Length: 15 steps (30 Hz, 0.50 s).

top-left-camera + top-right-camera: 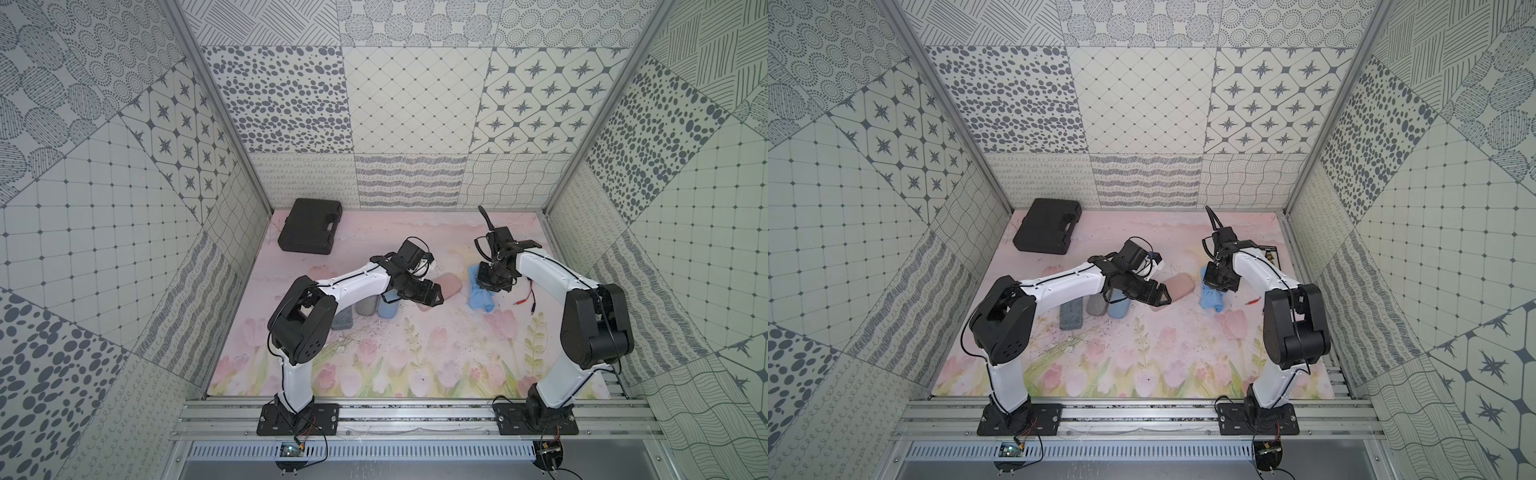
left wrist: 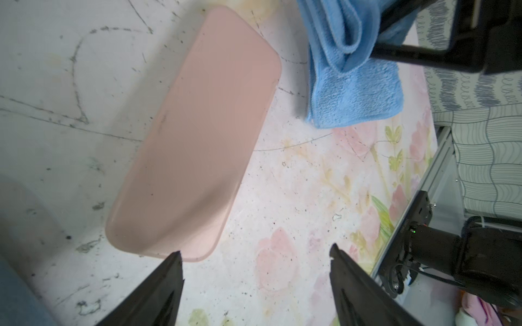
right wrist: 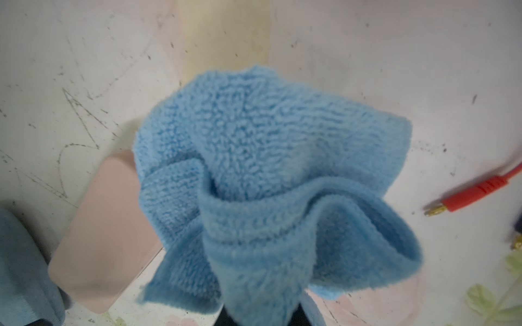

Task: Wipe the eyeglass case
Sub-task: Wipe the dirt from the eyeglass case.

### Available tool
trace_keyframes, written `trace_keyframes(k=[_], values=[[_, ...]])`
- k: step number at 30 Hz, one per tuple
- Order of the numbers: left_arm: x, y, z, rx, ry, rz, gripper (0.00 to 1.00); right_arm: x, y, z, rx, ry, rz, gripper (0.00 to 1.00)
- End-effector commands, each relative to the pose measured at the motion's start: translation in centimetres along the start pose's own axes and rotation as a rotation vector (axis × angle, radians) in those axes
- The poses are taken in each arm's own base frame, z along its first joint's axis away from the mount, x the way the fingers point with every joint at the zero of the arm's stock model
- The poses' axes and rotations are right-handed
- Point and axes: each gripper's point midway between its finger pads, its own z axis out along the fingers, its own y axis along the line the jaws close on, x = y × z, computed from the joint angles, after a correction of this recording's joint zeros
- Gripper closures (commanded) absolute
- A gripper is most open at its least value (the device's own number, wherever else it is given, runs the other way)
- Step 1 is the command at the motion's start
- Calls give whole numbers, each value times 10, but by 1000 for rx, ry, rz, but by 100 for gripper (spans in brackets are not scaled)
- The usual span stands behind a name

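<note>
A pink eyeglass case (image 1: 451, 286) (image 1: 1182, 286) lies flat on the flowered mat between the two arms. In the left wrist view the pink eyeglass case (image 2: 197, 135) stretches away from my left gripper (image 2: 255, 251), which is open with only mat between its fingers; one fingertip (image 2: 173, 262) sits at the case's near end. My right gripper (image 1: 494, 282) (image 1: 1221, 279) is shut on a blue cloth (image 1: 480, 298) (image 3: 268, 169), which hangs bunched just beside the case's (image 3: 104, 234) far end. The cloth hides the right jaws.
Beside the left arm lie a grey case (image 1: 1071, 316), a grey pouch (image 1: 1097, 306) and a blue case (image 1: 1119, 308). A black toolbox (image 1: 309, 226) sits at the back left. A red cable (image 3: 480, 192) (image 1: 525, 297) lies right of the cloth, a black card (image 1: 1268, 253) behind the right arm.
</note>
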Motion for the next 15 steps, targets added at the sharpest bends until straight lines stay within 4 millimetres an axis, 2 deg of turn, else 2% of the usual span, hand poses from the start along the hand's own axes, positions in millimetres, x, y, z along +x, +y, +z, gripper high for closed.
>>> trace_keyframes(k=[1, 8, 11, 15], values=[[-7, 25, 0, -138, 4, 137, 13, -21, 2, 3, 33, -29, -74, 100], [8, 25, 21, -77, 65, 76, 13, -45, 19, 18, 21, -11, -119, 99], [11, 20, 28, -36, 55, 66, 13, -40, 31, 32, -15, 30, -131, 99], [21, 12, 39, -9, 82, 87, 13, -22, 43, 41, -34, 82, -162, 99]])
